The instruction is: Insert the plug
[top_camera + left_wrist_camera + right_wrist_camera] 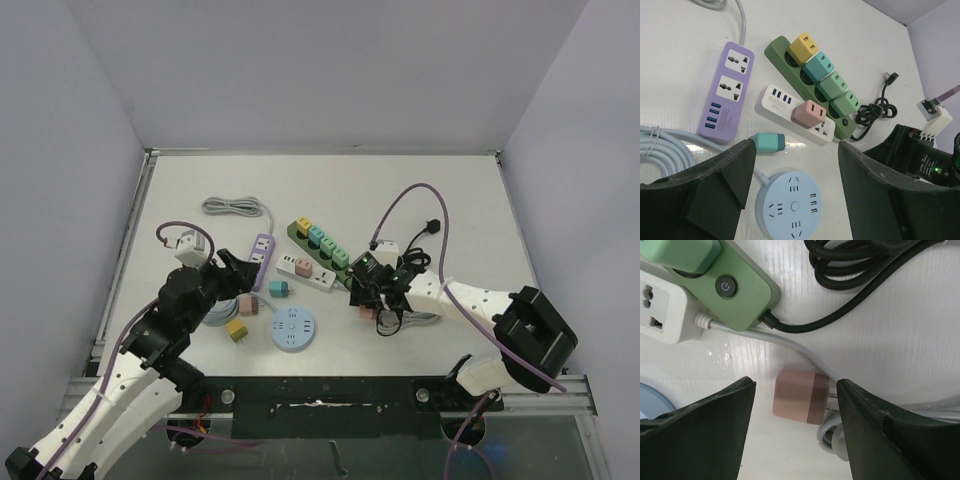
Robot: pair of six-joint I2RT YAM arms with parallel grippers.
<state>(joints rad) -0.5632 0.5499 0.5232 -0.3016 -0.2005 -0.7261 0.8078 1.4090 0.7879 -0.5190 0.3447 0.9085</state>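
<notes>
A loose pink plug lies on the table, prongs to the right, against a grey cable. My right gripper is open, a finger on each side of this plug, not touching it. In the top view the right gripper is just right of the white power strip. My left gripper is open and empty in the air by the purple strip, with a teal plug lying just beyond it. The white strip holds another pink plug.
A green strip carries several coloured plugs. A purple strip lies at the left. A yellow plug and a pink plug lie near the left gripper. A black cable and a grey coil lie on the table.
</notes>
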